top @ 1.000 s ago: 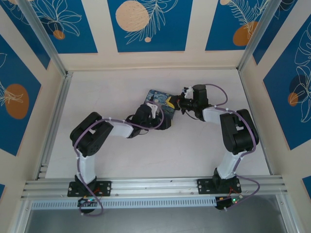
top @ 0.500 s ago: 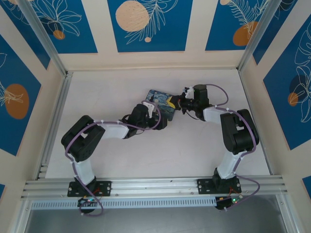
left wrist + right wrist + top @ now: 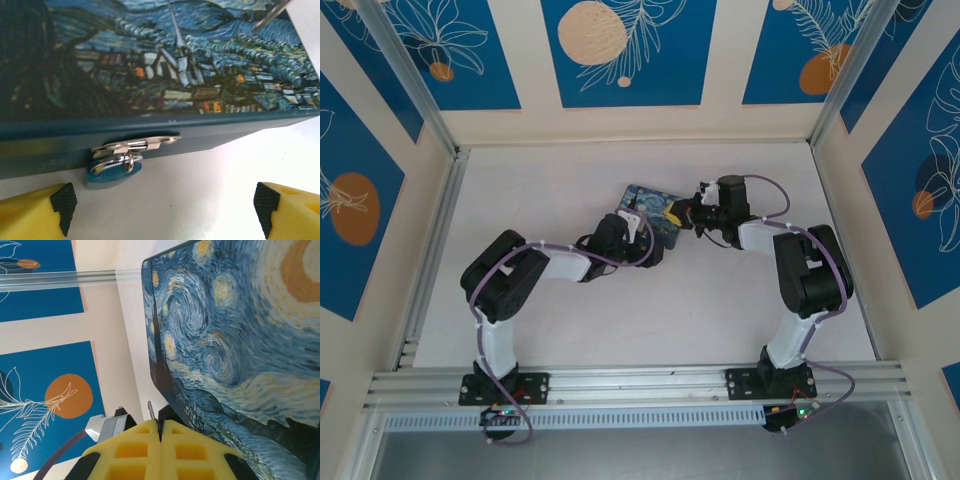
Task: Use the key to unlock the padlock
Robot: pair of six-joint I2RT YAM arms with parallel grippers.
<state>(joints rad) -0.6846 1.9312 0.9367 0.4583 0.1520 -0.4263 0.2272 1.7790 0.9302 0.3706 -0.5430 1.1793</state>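
Padlock [image 3: 112, 170]: hung on hasp [image 3: 135, 145] at tin [image 3: 175, 65] front wall, straight ahead of left gripper [image 3: 162, 206], jaws wide, empty. Key [image 3: 151, 411]: pinched in closed right gripper [image 3: 160, 426], blade poking out over lid, across tin from padlock. Left arm nearer.

tin [image 3: 175, 60] backing padlock [image 3: 112, 174], tabletop [image 3: 190, 200] seemingly open

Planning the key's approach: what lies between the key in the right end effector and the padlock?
The tin's painted lid. In the left wrist view, the key pokes in by its far corner and the padlock hangs off the near front wall.
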